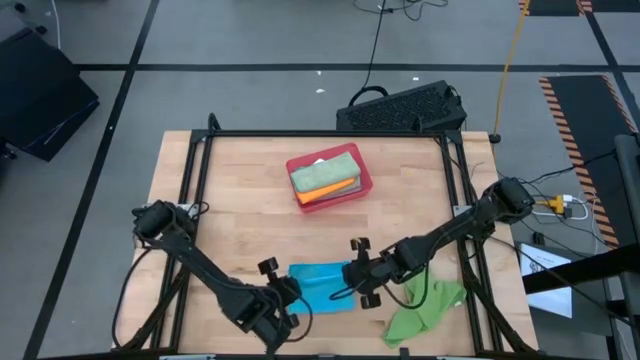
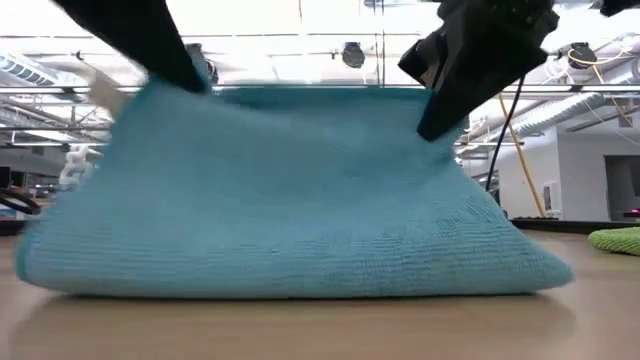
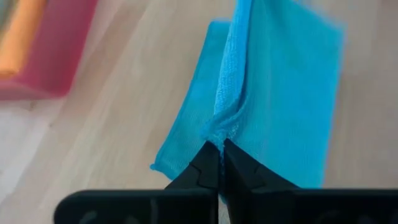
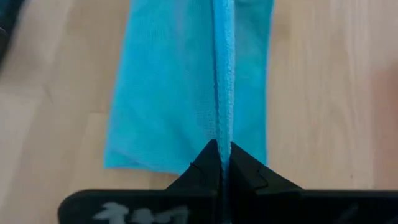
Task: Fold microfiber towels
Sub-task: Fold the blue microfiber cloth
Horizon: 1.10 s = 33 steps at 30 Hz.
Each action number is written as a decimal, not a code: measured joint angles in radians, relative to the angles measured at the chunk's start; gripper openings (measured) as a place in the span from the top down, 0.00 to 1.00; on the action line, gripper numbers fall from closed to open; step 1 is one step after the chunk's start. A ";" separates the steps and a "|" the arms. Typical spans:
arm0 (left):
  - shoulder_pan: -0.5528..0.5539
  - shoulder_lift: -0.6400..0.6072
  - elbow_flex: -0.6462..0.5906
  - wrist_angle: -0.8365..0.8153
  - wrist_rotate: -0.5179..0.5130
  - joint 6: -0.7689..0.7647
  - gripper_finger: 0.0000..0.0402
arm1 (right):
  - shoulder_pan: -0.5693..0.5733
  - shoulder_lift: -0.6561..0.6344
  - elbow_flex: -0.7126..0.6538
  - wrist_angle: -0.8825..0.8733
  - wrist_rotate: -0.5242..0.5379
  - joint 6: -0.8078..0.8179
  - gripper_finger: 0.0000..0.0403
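With the left gripper (image 3: pixel 219 163) and right gripper (image 4: pixel 222 160) each clenched on the bright blue towel's (image 1: pixel 322 284) raised edge near the surface's (image 1: pixel 250 220) front, carry both corners across level, so edges meet squarely.

In the high view a tray (image 1: pixel 362 166) sits at upper centre of the table (image 1: pixel 240 220), with folded towels (image 1: pixel 325 175) in it, perhaps three. A towel (image 1: pixel 320 285) lies at lower centre between the left gripper (image 1: pixel 290 292) and right gripper (image 1: pixel 352 275). Another cloth (image 1: pixel 420 310) lies crumpled at lower right.
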 joint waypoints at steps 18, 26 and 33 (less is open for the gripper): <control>0.065 0.002 -0.175 0.162 0.085 -0.023 0.96 | -0.086 0.000 -0.120 0.114 -0.009 -0.029 0.95; 0.071 0.002 -0.186 0.160 0.087 -0.044 0.91 | -0.087 0.000 -0.120 0.110 0.067 -0.049 0.83; 0.076 0.002 -0.185 0.156 0.019 0.000 0.67 | -0.087 0.000 -0.120 0.114 0.081 -0.052 0.72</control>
